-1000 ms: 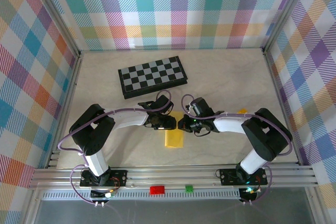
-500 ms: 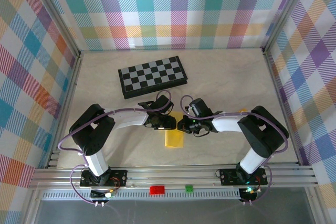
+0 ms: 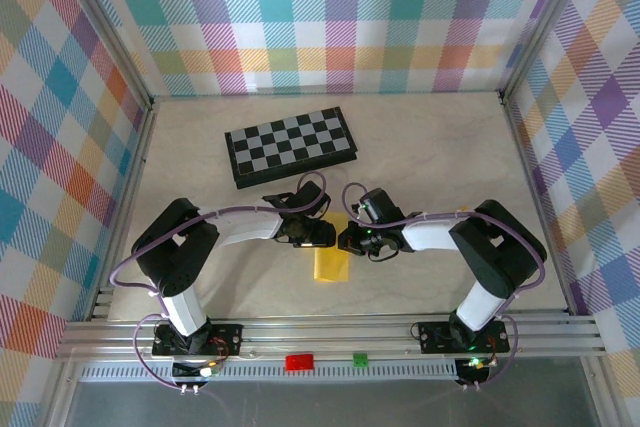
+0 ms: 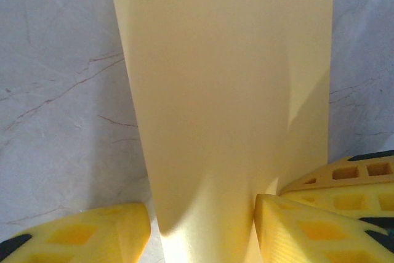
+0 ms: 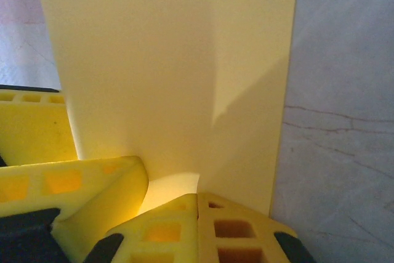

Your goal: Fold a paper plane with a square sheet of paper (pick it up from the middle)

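No legible text, label, brand, number or sign on any surface in view.

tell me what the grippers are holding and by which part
The right gripper is shut with its tips at an edge of the yellow paper, pinching it; the left gripper stands open astride it.

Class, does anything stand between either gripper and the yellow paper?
Nothing visible does. The left gripper's open fingers straddle the folded yellow paper, the shut right gripper sits right at it, and the chessboard lies apart, farther back.
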Tool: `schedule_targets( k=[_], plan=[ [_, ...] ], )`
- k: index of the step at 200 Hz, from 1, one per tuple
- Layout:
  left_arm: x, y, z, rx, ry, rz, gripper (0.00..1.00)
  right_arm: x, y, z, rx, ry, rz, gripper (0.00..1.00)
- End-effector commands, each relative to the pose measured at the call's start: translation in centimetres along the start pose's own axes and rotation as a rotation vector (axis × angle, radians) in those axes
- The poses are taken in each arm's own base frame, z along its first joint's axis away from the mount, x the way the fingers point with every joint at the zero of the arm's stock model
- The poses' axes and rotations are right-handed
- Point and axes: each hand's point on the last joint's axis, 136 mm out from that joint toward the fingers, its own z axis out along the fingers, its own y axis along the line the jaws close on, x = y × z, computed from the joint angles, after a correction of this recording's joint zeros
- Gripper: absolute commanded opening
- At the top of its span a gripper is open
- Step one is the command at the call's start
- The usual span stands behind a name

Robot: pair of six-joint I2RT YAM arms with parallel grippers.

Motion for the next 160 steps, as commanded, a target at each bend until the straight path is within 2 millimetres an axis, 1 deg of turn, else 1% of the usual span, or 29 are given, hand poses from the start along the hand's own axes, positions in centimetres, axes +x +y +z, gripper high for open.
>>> schedule_targets(
  k=[1,10,26,61,76,102,118,128,160],
  plan=[
    [1.5,2.6,3.3,-0.086,0.035,0.006,0.53,2.5,-4.4,0.3,0.171,0.071,0.026,0.00],
    [1.4,2.3,3.0,-0.079,0.033,0.004,0.53,2.6,-4.6,0.2,0.179,0.076,0.019,0.00],
    [0.8,1.5,1.9,-0.046,0.010,0.004,0.54,2.5,-4.8,-0.2,0.189,0.080,0.002,0.00],
    [-0.9,-1.3,-2.0,0.064,-0.076,0.010,0.55,1.9,-4.7,-0.9,0.143,0.109,-0.064,0.00],
    [-1.5,-2.2,-3.6,0.113,-0.116,0.008,0.55,1.6,-4.9,-1.4,0.151,0.134,-0.088,0.00],
    [-2.2,-3.6,-5.7,0.223,-0.153,-0.019,0.53,1.1,-5.2,-1.9,0.183,0.159,-0.124,0.00],
    [-2.5,-4.4,-6.5,0.317,-0.165,-0.043,0.47,0.9,-5.4,-1.9,0.182,0.165,-0.128,0.00],
    [-2.7,-5.0,-6.7,0.384,-0.164,-0.055,0.39,0.7,-5.4,-1.9,0.184,0.167,-0.128,0.00],
    [-2.7,-7.5,-6.8,0.575,-0.115,-0.079,0.18,0.6,-5.6,-1.7,0.187,0.163,-0.112,0.00]
  ],
)
